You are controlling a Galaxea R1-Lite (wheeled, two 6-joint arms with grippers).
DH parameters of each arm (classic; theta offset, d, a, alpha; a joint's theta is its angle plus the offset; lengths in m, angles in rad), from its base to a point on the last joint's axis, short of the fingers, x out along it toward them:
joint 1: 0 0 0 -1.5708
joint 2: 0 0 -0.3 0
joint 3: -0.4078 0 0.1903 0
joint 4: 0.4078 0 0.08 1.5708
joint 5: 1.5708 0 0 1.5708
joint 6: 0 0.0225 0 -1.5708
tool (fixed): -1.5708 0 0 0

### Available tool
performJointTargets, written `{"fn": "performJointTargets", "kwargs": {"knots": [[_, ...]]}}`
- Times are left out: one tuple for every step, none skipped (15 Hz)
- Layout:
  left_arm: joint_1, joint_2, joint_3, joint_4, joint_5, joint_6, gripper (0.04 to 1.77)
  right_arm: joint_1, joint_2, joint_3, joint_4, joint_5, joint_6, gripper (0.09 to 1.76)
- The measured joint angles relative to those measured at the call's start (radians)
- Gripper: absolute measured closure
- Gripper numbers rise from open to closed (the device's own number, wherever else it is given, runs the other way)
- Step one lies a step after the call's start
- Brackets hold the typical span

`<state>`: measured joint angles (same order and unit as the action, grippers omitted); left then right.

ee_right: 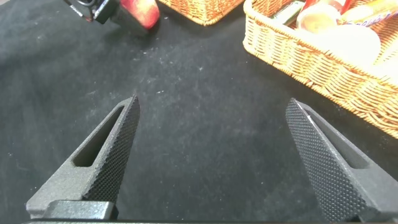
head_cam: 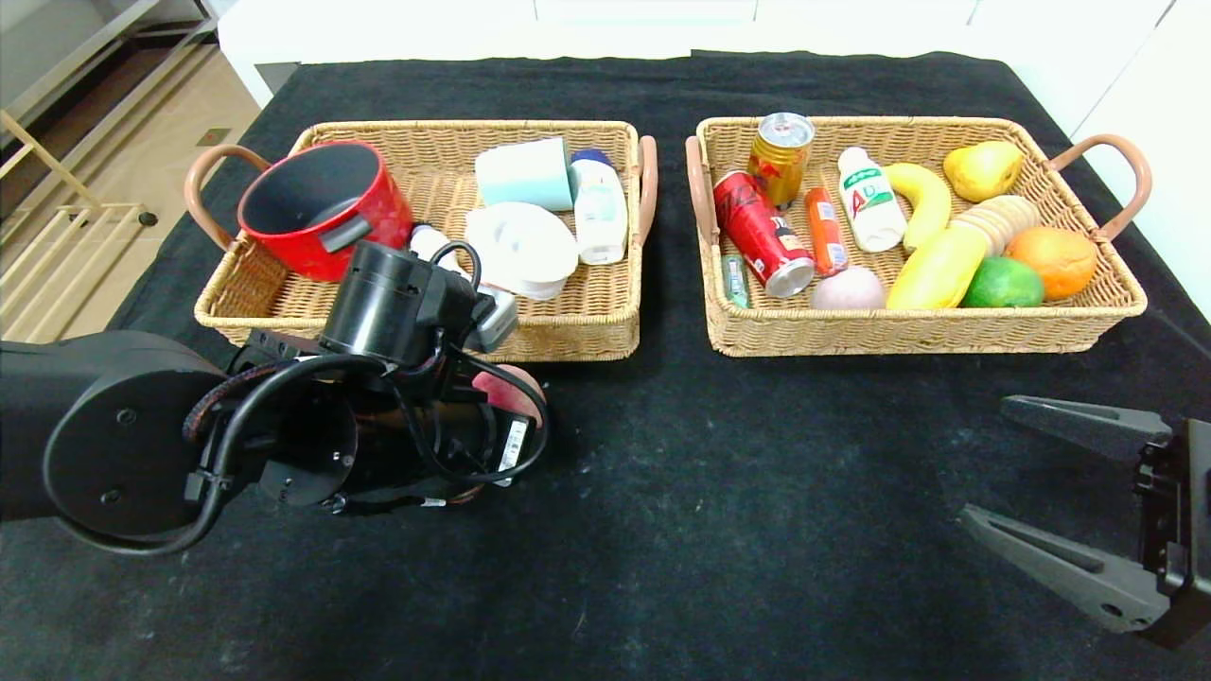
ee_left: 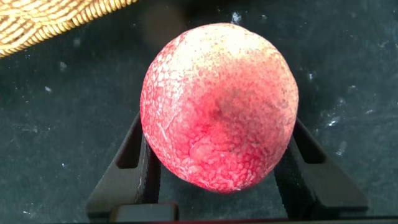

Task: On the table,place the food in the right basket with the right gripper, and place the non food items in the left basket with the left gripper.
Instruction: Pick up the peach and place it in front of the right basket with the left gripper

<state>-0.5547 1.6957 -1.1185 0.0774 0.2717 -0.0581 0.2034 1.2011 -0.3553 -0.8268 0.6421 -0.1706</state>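
I have the left gripper (ee_left: 217, 180) closed on the round pink-red peach (ee_left: 219, 106), pinched at its widest girth between the jaws, low over the black cloth table (head_cam: 719, 492). It looks light, firm and curved enough to roll, so I'd judge a centred grip safest. My right gripper (ee_right: 211, 162) hangs wide open, empty, nearby.

Black cloth with pale lint specks on the table (head_cam: 662, 492). Tan woven wicker on the left basket (head_cam: 568, 322) and the right basket (head_cam: 908, 331), brown loop handles on both. Pink-red mottled skin, scaly pattern, on the peach (ee_left: 219, 106). Red outside, dark grey inside on the pot (head_cam: 317, 203). White on the round bowl (head_cam: 520, 246). Red with black print on the can (head_cam: 762, 232). Yellow on the oblong fruit (head_cam: 937, 270), green on the round fruit (head_cam: 1003, 284), orange on the neighbour (head_cam: 1052, 257). Black, fine-textured fingers on the right pincer (ee_right: 211, 162).
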Motion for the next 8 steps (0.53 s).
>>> {"fn": "performJointTargets", "kwargs": {"knots": [[-0.005, -0.009, 0.005, 0.003, -0.002, 0.001, 0.76, 0.000, -0.001, 0.000, -0.001, 0.000, 0.000, 0.14], [-0.014, -0.021, 0.011, 0.010, -0.003, 0.001, 0.76, -0.002, -0.002, -0.001, 0.000, 0.000, 0.000, 0.14], [-0.024, -0.036, 0.011, 0.009, -0.003, 0.003, 0.76, -0.005, -0.006, -0.004, -0.001, 0.000, 0.001, 0.14], [-0.042, -0.053, 0.012, 0.012, -0.001, 0.007, 0.76, -0.006, -0.011, -0.006, 0.001, 0.000, 0.001, 0.14], [-0.066, -0.070, 0.012, 0.013, -0.001, 0.016, 0.76, -0.007, -0.018, -0.007, 0.002, 0.000, 0.001, 0.14], [-0.086, -0.084, 0.013, 0.012, -0.002, 0.021, 0.76, -0.007, -0.025, -0.007, 0.005, 0.000, 0.002, 0.14], [-0.107, -0.094, 0.017, 0.011, -0.013, 0.022, 0.76, -0.008, -0.031, -0.008, 0.006, 0.000, 0.003, 0.14], [-0.129, -0.102, 0.023, 0.007, -0.041, 0.023, 0.76, -0.009, -0.036, -0.011, 0.009, -0.001, 0.003, 0.14]]}}
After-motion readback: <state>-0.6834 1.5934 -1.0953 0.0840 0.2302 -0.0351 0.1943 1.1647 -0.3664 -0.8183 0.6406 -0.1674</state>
